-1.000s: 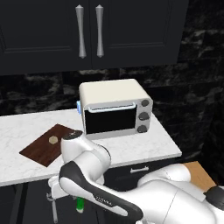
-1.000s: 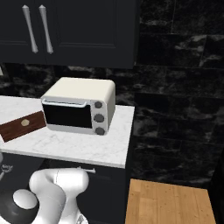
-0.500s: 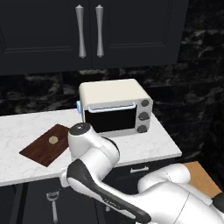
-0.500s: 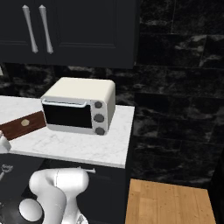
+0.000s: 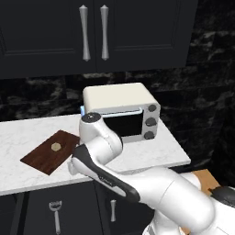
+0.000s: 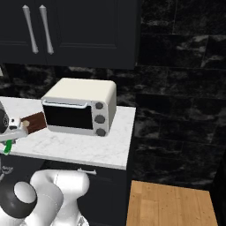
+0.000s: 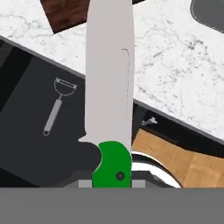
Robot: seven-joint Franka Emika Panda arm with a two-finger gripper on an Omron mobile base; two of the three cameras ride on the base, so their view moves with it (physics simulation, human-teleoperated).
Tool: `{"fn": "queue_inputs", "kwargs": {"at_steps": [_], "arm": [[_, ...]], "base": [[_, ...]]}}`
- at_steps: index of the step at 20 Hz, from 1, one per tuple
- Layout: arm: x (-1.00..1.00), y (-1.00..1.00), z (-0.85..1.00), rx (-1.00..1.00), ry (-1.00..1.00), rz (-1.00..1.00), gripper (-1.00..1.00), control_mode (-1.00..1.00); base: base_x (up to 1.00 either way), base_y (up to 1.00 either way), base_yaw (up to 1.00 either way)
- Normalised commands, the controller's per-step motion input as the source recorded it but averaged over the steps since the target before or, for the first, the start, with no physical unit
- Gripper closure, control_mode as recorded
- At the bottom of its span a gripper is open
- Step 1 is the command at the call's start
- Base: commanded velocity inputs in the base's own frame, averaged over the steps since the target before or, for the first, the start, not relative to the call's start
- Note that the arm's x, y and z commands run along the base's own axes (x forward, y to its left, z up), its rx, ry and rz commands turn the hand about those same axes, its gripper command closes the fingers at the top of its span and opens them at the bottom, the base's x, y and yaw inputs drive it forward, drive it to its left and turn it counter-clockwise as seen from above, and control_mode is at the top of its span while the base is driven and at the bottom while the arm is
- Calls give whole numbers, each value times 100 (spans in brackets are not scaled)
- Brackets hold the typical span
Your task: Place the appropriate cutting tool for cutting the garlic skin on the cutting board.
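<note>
the white arm now bends up across the middle of the left base view, its elbow above the counter edge, where a second ago it hung low in front of the cabinet. at the left edge of the right base view the hand has come up to counter height, a sliver of green handle showing just below it. i judge the knife is off the floor and on its way to the board, so the lift is done and the carry and set-down remain.

in the hand view the fingers are clamped on the paring knife at its green handle, the blade running up the middle of the frame toward the marble.

the toaster oven sits at centre in the left base view, door closed; what is inside cannot be told.

the cutting board lies at centre left on the counter, bearing only the garlic near its middle; a corner of the board shows at upper left in the hand view.

the metal peeler lies on the dark floor at left in the hand view, untouched.
</note>
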Motion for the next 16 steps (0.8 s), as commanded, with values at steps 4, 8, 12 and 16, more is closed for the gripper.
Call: {"fn": "queue_inputs", "kwargs": {"at_steps": [4, 8, 12, 16], "arm": [[94, 55, 0, 0, 1, 26, 100, -100], [59, 38, -1, 0, 0, 20, 100, -100], [47, 37, -4, 0, 0, 13, 100, -100], [22, 52, -18, 0, 0, 9, 100, -100]], "base": [[0, 0, 0], [0, 0, 0], [0, 0, 0], [0, 0, 0]]}}
